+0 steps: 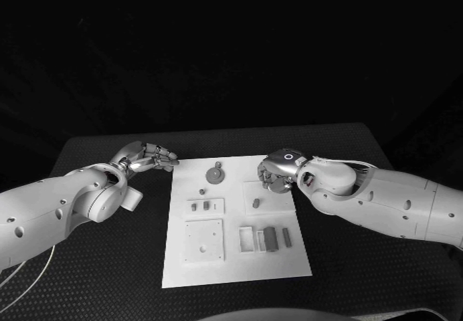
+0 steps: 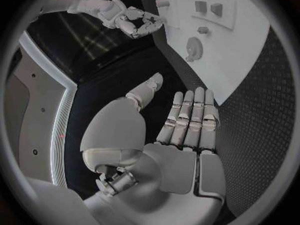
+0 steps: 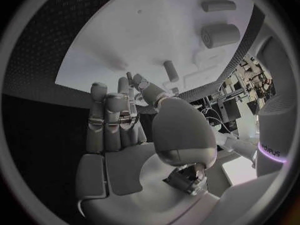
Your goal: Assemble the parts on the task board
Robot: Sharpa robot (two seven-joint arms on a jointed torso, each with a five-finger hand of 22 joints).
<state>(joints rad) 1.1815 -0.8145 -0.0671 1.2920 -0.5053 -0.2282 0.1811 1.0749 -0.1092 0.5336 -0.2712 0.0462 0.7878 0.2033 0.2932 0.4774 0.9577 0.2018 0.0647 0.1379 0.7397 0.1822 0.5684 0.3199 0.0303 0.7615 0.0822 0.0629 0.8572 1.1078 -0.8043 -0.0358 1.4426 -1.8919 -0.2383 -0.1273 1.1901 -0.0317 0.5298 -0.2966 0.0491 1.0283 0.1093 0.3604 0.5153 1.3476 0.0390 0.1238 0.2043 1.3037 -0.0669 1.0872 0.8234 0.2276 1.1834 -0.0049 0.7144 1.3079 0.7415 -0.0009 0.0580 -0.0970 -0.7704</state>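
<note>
Nearest the head camera, the task board (image 1: 235,267) is seen lying flat on the black table (image 1: 96,281), its near edge bare. On its near half, a square plate (image 1: 203,241) with small holes is set on the left-arm side, and a row of open trays and grey cylinders is ranged beside it on the right-arm side. Beyond these, a small plate with two dark pegs (image 1: 205,206) and a square plate bearing one short peg (image 1: 267,201) are laid side by side. Toward the board's far edge, a round disc part (image 1: 215,175) is placed.

The left hand (image 1: 148,159) is held off the board's far left corner, over the table and not touching the board. In the left wrist view its fingers (image 2: 190,117) are stretched straight and pressed side by side, the thumb standing apart, and nothing is held.

The right hand (image 1: 278,172) is held at the board's far right edge, over the corner. In the right wrist view its fingers (image 3: 112,117) are kept upright and close together, the thumb meeting the index fingertip, with a small thin part gripped between them.
</note>
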